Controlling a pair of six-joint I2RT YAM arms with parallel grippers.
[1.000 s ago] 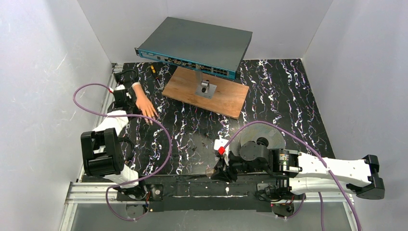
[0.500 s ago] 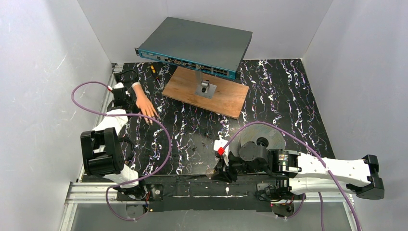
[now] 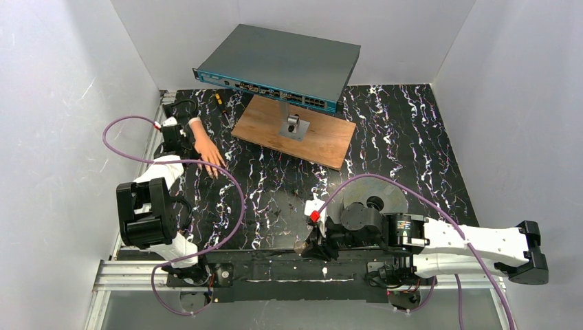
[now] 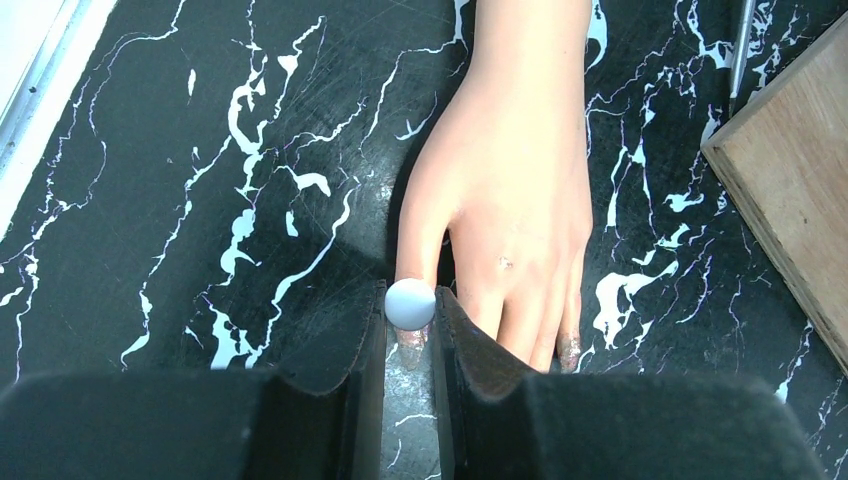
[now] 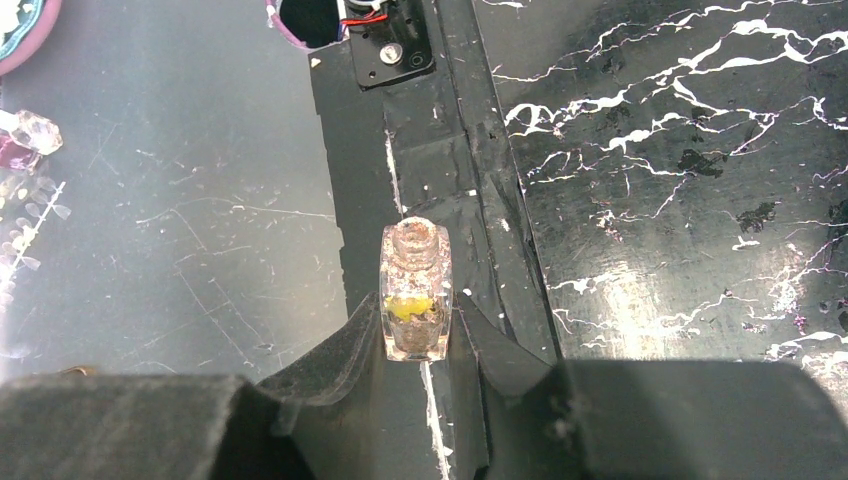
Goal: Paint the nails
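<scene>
The left gripper (image 4: 409, 315) is pinching the brush cap (image 4: 410, 302), lower centre, over the nails (image 4: 568, 352); the right gripper (image 5: 415, 320) is clamping the bottle (image 5: 415, 270); nails likely hard, slick, needing light strokes

The mannequin hand (image 4: 510, 190) has smooth, peach skin with a faint sheen, like moulded plastic. Its nails (image 4: 568, 348) look rough and glittery. Beneath the hand, the table (image 4: 200, 150) is glossy black with white marble veining and fine scratches. On its little-finger side lies a wooden board (image 4: 790, 190), matt and grained. At the thumb tip is a smooth, matt pale cap (image 4: 410, 303). Well away from the hand, the bottle (image 5: 416, 290) is clear, smeared glass.
</scene>
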